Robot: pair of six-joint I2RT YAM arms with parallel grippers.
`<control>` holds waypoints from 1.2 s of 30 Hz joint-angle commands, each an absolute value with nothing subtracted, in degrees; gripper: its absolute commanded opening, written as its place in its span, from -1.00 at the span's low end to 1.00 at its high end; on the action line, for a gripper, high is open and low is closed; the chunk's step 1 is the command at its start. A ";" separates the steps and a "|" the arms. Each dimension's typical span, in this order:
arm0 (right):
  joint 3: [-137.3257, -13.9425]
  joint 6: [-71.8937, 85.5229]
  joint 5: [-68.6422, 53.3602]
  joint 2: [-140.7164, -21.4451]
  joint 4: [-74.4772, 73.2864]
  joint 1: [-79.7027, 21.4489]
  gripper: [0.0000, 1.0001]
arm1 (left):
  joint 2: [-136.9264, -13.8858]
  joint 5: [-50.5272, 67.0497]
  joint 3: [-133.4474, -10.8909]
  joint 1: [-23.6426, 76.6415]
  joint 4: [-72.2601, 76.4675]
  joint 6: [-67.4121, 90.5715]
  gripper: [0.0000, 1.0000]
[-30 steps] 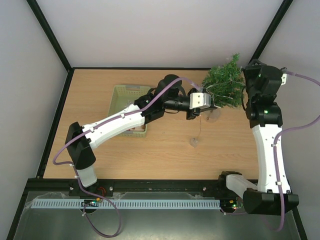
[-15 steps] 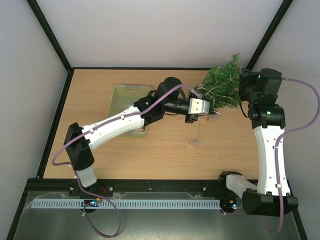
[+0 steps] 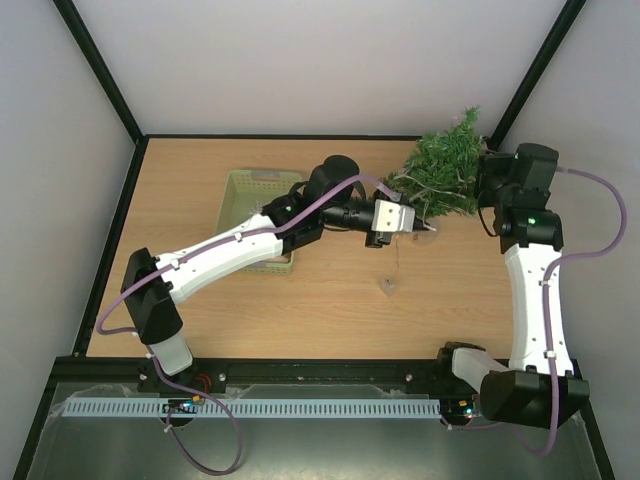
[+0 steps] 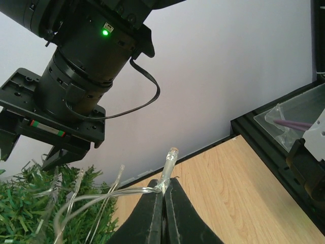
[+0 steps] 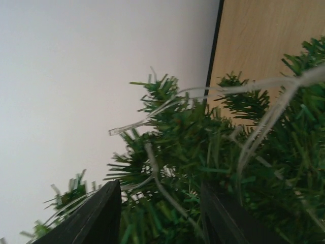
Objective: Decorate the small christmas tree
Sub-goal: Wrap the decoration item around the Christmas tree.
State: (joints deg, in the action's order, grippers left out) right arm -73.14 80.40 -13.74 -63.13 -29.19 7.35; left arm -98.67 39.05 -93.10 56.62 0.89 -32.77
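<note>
Two white-and-black robot arms reach across a wooden table [image 3: 330, 310], seen from overhead. The left pincer [image 3: 420, 228] is clenched on a clear string of lights [image 4: 170, 157] — its two dark fingers [image 4: 147, 213] press together with the thin wire pinched between them, and one small bulb pokes up just past the tips. From the pinch the wire loops away into the small christmas tree [image 3: 445, 175], which stands just beyond this pincer's tips, near the far right corner of the table. The right pincer [image 3: 487, 185] is at the tree's other side, released — its jaws stand apart, with green branches and strands of wire between them; whether they touch the needles is unclear. Well behind the left pincer, partly under its arm, sits a pale green basket [image 3: 250, 195].
</note>
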 commanded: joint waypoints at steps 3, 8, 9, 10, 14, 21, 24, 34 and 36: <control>-70.40 82.57 -14.47 -63.18 -27.21 7.99 -0.14 | -96.50 39.38 -91.94 56.94 1.28 -34.89 -0.95; -72.15 78.94 -12.97 -60.94 -27.79 8.00 -0.13 | -96.43 39.08 -91.63 57.04 1.87 -34.39 -0.95; -72.93 77.61 -11.92 -60.38 -28.70 8.00 -0.12 | -96.34 38.96 -91.57 57.04 2.07 -34.30 -0.95; -73.90 76.08 -10.63 -59.97 -30.06 8.00 -0.12 | -96.26 38.87 -91.44 57.04 2.43 -34.09 -0.95; -74.58 69.99 -7.04 -57.00 -32.07 8.00 -0.13 | -95.28 38.95 -90.52 57.33 5.35 -32.54 -0.95; -71.39 66.94 -9.63 -50.96 -33.27 7.99 -0.10 | -95.07 39.28 -91.12 59.02 5.51 -33.21 -0.95; -67.38 69.23 -15.40 -49.21 -30.53 8.00 -0.08 | -95.44 39.30 -91.47 60.24 4.84 -33.91 -0.95; -56.43 70.78 -21.08 -44.76 -25.72 8.00 -0.06 | -95.36 36.19 -91.58 64.79 0.34 -38.72 -0.95; -55.61 71.03 -21.36 -44.08 -24.85 7.95 -0.03 | -95.28 35.65 -91.46 65.22 -0.35 -39.44 -0.95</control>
State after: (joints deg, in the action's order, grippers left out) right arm -56.21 70.32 -19.22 -46.65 -29.36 7.86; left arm -96.86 36.60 -90.74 64.29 0.99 -36.16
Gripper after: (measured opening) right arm 0.474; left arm 0.029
